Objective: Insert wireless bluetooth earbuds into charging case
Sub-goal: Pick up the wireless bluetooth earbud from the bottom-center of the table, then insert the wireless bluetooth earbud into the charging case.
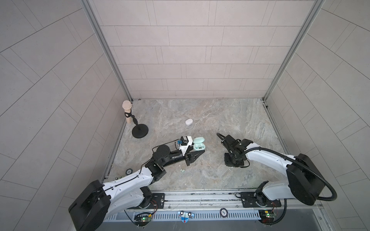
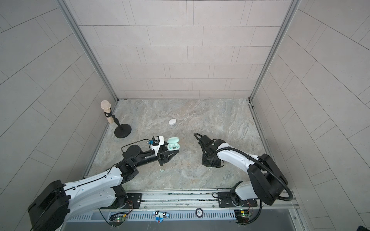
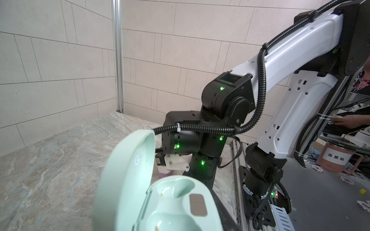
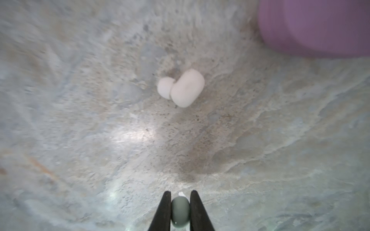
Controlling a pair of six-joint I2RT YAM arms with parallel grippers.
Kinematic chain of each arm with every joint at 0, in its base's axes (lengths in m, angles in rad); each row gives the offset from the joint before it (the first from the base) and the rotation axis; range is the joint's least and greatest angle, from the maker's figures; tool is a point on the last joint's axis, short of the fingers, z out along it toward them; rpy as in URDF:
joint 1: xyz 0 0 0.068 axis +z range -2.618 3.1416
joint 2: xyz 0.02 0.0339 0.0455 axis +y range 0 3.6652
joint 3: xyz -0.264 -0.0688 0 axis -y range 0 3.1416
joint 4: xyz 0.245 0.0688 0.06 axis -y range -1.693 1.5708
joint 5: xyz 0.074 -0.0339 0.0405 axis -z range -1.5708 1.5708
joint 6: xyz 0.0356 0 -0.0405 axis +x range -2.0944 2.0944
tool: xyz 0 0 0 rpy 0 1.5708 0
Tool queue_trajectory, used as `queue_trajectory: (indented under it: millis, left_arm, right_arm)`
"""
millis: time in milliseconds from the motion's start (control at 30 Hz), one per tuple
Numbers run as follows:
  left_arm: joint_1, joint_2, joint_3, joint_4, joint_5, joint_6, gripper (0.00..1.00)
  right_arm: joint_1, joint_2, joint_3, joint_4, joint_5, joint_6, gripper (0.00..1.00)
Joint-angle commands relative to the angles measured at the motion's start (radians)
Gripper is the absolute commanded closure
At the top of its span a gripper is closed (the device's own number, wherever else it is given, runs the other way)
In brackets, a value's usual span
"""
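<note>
Clenched at its very tips, my right claw (image 4: 180,195) pinches a mint-green earbud (image 4: 180,212), one black finger pressed to each rounded flank. It hangs low over the marbled table (image 4: 80,124); whether the bud has cleared the surface I cannot tell. I judge that I take it by the sides so the end meant for the well is left free to go in first.

Its home, the mint-green case (image 1: 198,144), sits well apart on my left. The lid (image 3: 128,170) is tipped back, and in the left wrist view both wells show bare contact pins, so nothing is seated yet.

My left claw (image 1: 203,151) is closed on the mint-green case. It lies rolled on its side with its fingers on either side of the base of that case. I reckon it is there to hold the light shell up when a bud is pushed in.

A second mint-green earbud (image 1: 182,170) lies loose on the table, near my left forearm.

A white earbud (image 4: 181,88) rests ahead of my right claw, with a lilac case (image 4: 312,28) close by. I pass over the white one, I think, because only the green case is open. The closed white case (image 1: 189,121) waits farther back, and a microphone on its stand (image 1: 128,114) keeps to the far left corner.
</note>
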Motion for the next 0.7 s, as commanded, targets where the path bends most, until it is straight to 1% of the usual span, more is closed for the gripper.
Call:
queue_trajectory:
  millis: [0,167,367,533,667]
  left_arm:
    - [0.003,-0.006,0.030,0.011,0.021,-0.007,0.89]
    - [0.004,0.024,0.059,0.028,0.044,-0.019,0.89]
    - [0.003,0.071,0.100,0.061,0.083,-0.033,0.89]
    - [-0.006,0.106,0.125,0.071,0.113,-0.032,0.89]
    - [-0.015,0.142,0.156,0.075,0.131,-0.029,0.89]
  right_arm:
    - [-0.009,-0.085,0.082,-0.061,-0.014,-0.027,0.91]
    - [-0.032,-0.180,0.186,-0.065,-0.122,-0.080,0.91]
    - [-0.073,-0.266,0.285,-0.041,-0.324,-0.153,0.92]
    - [-0.081,-0.340,0.319,0.002,-0.465,-0.187,0.92]
    - [-0.092,-0.407,0.307,0.069,-0.546,-0.161,0.91]
